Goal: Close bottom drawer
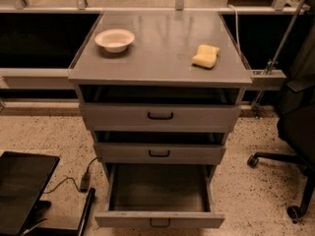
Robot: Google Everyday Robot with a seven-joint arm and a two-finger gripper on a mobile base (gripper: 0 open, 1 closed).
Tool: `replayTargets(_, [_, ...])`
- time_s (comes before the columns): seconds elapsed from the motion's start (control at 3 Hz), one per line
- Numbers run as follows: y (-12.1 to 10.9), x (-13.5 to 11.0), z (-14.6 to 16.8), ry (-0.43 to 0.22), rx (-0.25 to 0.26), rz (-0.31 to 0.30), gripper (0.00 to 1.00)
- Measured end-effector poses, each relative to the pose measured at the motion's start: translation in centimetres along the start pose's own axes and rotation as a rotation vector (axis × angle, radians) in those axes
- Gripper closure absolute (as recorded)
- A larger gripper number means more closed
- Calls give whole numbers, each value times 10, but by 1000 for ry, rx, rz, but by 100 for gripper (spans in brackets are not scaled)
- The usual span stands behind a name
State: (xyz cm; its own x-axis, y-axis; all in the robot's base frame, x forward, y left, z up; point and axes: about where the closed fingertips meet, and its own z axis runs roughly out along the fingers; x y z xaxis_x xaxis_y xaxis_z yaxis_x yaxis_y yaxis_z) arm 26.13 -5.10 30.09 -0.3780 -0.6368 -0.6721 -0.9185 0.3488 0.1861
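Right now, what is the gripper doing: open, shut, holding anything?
The gripper is outside the camera view, but it is fully open and holding nothing.
The bottom drawer stands pulled out with nothing touching it.

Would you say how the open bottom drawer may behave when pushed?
The bottom drawer looks like rigid metal, so it should not flex. Its tray appears empty, so it probably slides lightly. The claw is out of view.
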Motion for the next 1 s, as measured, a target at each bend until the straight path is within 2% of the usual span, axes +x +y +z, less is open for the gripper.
replayTargets(0.33, [-45,12,39,4,90,32,0])
replayTargets(0.67, [-76,9,45,-16,134,53,0])
replayTargets(1.0, [-75,10,38,-31,142,52,0])
